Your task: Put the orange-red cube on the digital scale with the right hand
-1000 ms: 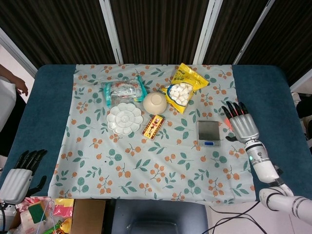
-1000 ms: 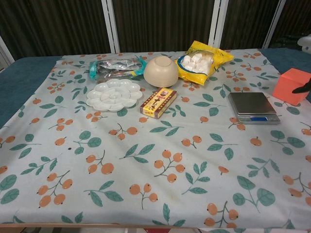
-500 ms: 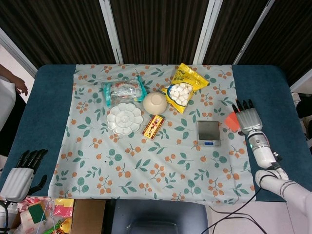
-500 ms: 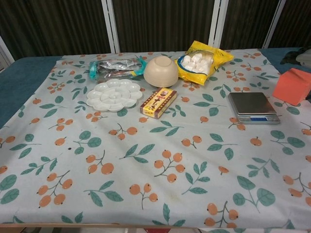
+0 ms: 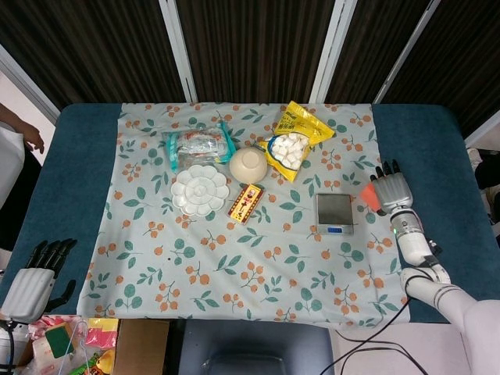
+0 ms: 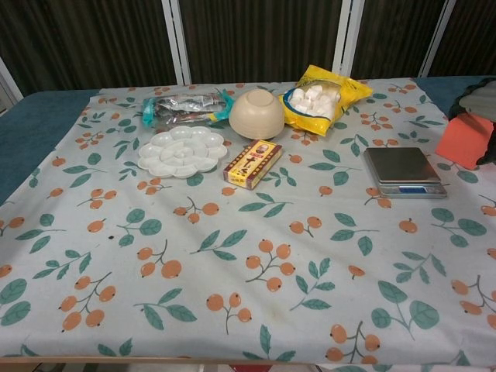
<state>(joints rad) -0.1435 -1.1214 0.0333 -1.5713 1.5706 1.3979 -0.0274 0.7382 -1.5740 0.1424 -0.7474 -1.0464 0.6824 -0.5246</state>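
The orange-red cube (image 5: 373,195) (image 6: 463,140) sits on the cloth's right edge, just right of the silver digital scale (image 5: 334,209) (image 6: 401,169), whose platform is bare. My right hand (image 5: 391,191) (image 6: 482,116) lies over the cube's top and right side, dark fingers pointing away from me. The chest view shows only part of the hand at the frame edge, so whether the hand grips the cube is unclear. My left hand (image 5: 30,285) hangs off the table's near left corner, holding nothing with its fingers straight.
Left of the scale lie a small red-yellow box (image 5: 245,202), a white palette dish (image 5: 200,190), an upturned beige bowl (image 5: 248,163), a yellow marshmallow bag (image 5: 294,141) and a clear snack packet (image 5: 198,145). Bare floral cloth (image 5: 258,273) fills the near half.
My right hand has moved from above the cube to its right side and now sits lower, covering the cube's top and right side. The left hand has not moved.
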